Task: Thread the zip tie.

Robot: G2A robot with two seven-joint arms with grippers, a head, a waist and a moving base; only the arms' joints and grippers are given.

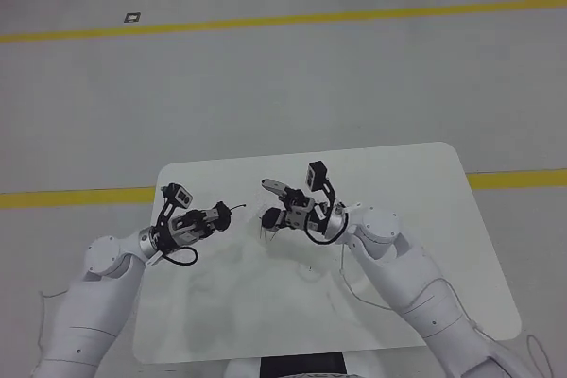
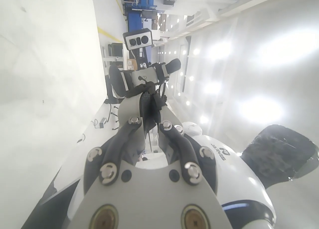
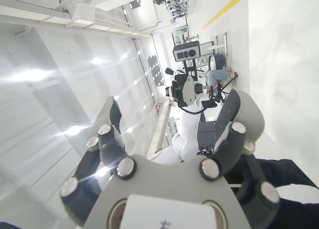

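Note:
In the top view a thin black zip tie pokes out of my left gripper, which is shut on it above the left half of the white table. In the left wrist view the same gripper has its fingers pressed together on a dark strip. My right gripper faces it a short gap to the right, jaws spread wide. In its own wrist view the right gripper holds nothing, and the left gripper hangs farther off in front of it. A few thin dark strands hang just below the right gripper's lower finger.
The table's rounded far edge lies just beyond both grippers. A thin cable runs along the right forearm. Grey floor with yellow lines surrounds the table.

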